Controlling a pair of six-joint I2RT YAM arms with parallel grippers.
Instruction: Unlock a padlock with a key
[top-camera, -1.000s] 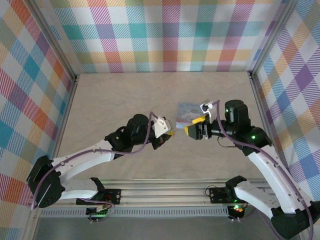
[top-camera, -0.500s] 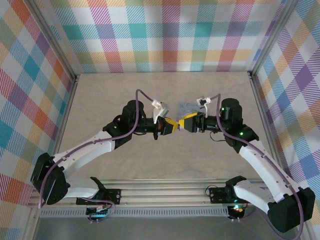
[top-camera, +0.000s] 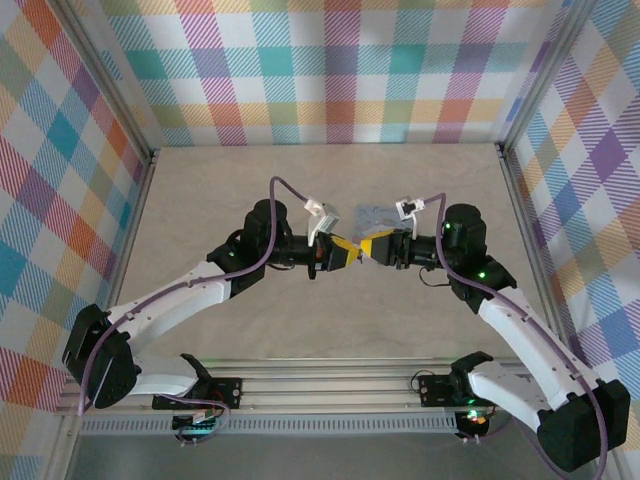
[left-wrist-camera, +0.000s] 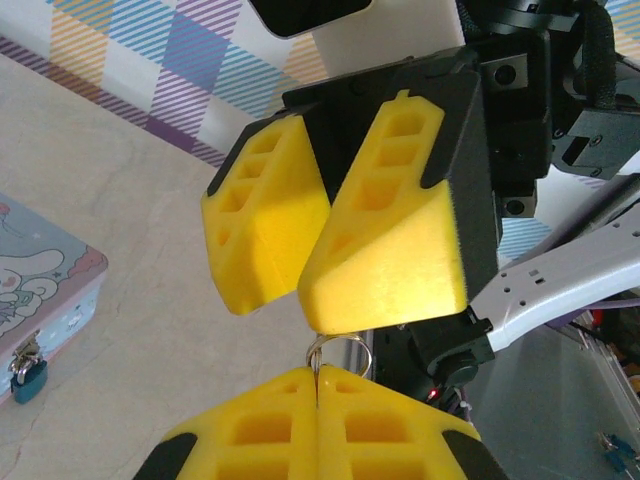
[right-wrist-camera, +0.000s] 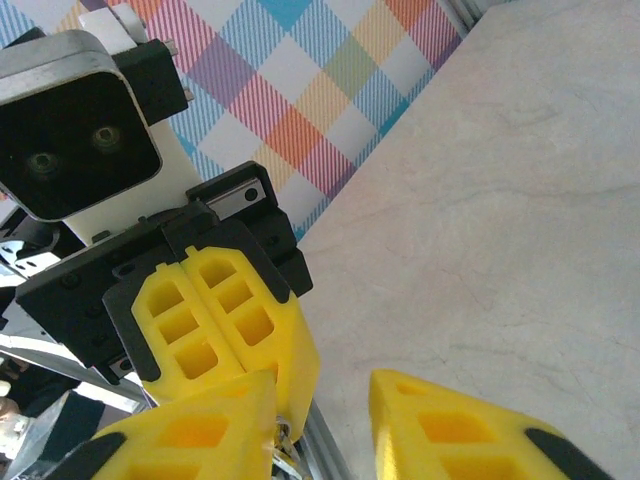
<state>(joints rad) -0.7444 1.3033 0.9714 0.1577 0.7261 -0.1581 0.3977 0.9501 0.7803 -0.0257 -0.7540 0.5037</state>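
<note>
My left gripper (left-wrist-camera: 318, 372) is shut on the key. Its blade is hidden between the yellow pads and only its metal ring (left-wrist-camera: 342, 348) sticks out. My right gripper (left-wrist-camera: 305, 290) faces it tip to tip, open with a narrow gap, one fingertip just above the ring. In the top view the left gripper (top-camera: 345, 252) and right gripper (top-camera: 368, 248) meet at mid-table. In the right wrist view my right gripper (right-wrist-camera: 322, 390) stands open, one finger against the shut left fingers (right-wrist-camera: 225, 320). The small dark padlock (left-wrist-camera: 28, 378) hangs on the front of the pale blue box (left-wrist-camera: 45, 290).
The box (top-camera: 378, 217) with a cartoon lid lies on the beige table just behind the two grippers. Checked walls enclose the table on three sides, and a metal rail (top-camera: 340, 385) runs along the near edge.
The left gripper rose and both grippers came together at the centre. Over the last half second the right gripper edged slightly right and its jaws narrowed. The left gripper stayed shut.
</note>
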